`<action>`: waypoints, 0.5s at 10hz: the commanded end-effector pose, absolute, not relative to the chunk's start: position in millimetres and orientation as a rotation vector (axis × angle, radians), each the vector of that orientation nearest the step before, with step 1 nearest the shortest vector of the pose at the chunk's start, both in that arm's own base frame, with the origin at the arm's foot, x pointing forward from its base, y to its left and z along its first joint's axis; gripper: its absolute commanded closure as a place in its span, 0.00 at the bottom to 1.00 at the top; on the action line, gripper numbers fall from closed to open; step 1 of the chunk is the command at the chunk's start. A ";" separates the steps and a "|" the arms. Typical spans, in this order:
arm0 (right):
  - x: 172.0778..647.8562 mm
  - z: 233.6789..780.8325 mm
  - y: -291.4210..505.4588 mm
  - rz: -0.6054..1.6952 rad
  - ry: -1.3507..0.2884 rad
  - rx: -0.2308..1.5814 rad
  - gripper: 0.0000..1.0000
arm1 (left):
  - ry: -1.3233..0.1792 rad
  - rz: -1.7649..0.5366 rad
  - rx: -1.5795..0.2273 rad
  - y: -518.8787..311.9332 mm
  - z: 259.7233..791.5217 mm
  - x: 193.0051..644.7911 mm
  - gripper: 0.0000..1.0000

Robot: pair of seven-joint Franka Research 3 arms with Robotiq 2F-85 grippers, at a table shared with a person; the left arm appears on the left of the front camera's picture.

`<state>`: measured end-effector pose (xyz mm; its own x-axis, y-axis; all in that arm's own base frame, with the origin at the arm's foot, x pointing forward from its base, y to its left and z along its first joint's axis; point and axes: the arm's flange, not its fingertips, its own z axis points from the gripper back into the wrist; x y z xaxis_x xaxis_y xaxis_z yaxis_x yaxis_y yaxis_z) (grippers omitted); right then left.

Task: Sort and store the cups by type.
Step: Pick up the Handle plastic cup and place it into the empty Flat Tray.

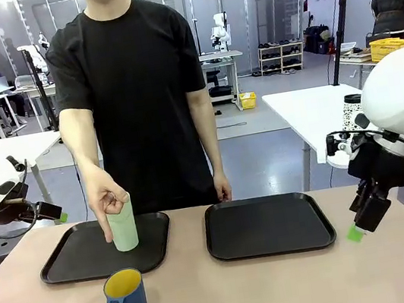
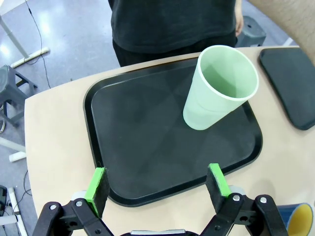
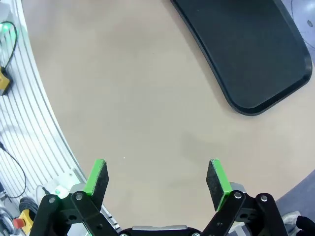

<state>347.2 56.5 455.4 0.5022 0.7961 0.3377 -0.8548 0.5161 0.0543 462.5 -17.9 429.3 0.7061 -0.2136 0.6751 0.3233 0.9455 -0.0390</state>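
In the front view, a person's hand [image 1: 108, 197] points down beside the tall pale green plastic tumbler [image 1: 123, 227], which is upright on the left black tray [image 1: 76, 257]. The dark blue mug [image 1: 126, 302] with yellow interior stands on the table [image 1: 232, 293] just in front of that tray, unsorted. We judge it is next, probably for the right black tray [image 1: 268, 226], so we need a grasp at its rim or handle. Our right gripper [image 1: 359, 228] hangs near the table's right edge.

In the left wrist view, our left gripper [image 2: 157, 182] is spread wide over the tray's near rim, holding nothing.

In the right wrist view, our right gripper [image 3: 157, 177] gapes wide above bare table and touches nothing.
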 end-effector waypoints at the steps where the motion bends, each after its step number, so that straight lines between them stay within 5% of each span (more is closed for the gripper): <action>1: 347.7 452.3 56.3 0.994 -0.293 0.216 0.00 | -0.731 -0.305 -0.153 -18.0 430.7 461.5 0.00; 4: 347.7 452.3 56.3 0.994 -0.293 0.216 0.00 | -0.715 -0.354 -0.186 -19.4 422.1 464.9 0.00; 5: 347.7 452.3 56.3 0.994 -0.293 0.216 0.00 | -0.667 -0.453 -0.070 -4.8 420.4 462.8 0.00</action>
